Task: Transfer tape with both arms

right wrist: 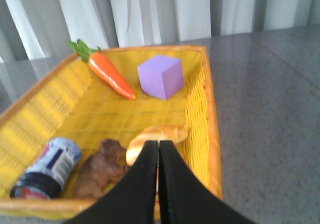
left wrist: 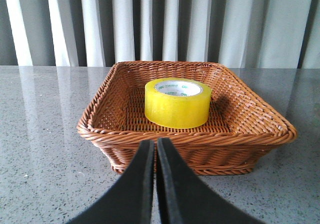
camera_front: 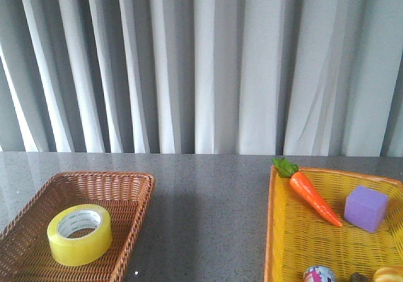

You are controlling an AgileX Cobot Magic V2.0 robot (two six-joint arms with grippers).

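On the counter [camera_front: 208, 200], the left basket [camera_front: 135, 194] holds the tape [camera_front: 80, 233], lying flat. The right basket [camera_front: 272, 231] stands well apart and holds a carrot [camera_front: 312, 196] at the back, a cube [camera_front: 366, 208] to its right, and a can [camera_front: 319, 274] nearer the front.

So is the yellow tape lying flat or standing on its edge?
Lying flat. The tape rests in the brown basket with its round hole facing up.
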